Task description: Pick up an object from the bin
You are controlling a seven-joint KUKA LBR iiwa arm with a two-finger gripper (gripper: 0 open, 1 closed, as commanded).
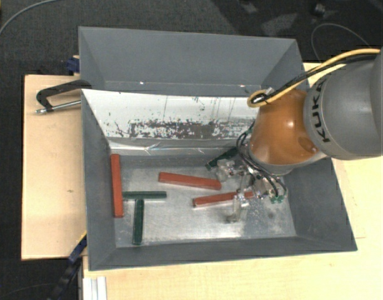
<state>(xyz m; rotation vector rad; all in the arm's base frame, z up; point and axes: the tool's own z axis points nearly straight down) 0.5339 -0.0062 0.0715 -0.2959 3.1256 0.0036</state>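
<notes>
Closest to the lens is the robot's thick grey arm point(350, 108), reaching in from the right and hiding part of the bin's right wall. Black letters run along it, reading KUK, with perhaps a further letter turned out of sight. Below it sits the rounded orange cover point(278, 133), with a yellow cable point(328, 64) looping over its top. The gripper point(238, 206) hangs under the cover, low over the floor of the grey bin point(179, 55) at its right side, amid a tangle of small wires and metal parts. Whether it is open or closed cannot be told from this angle. It sits at the right end of a red bar point(213, 200), which lies nearly level across the floor and seems to touch it there. Three red bars lie in the bin in all. A second one point(188, 180) lies just behind the first, slanting slightly, and a third point(117, 185) lies along the left wall. Two dark green bars lie at the front left and meet as a T, one point(144, 195) crosswise and the other point(138, 222) pointing toward the front wall. Dark scuff marks point(172, 129) streak the lower back wall.
</notes>
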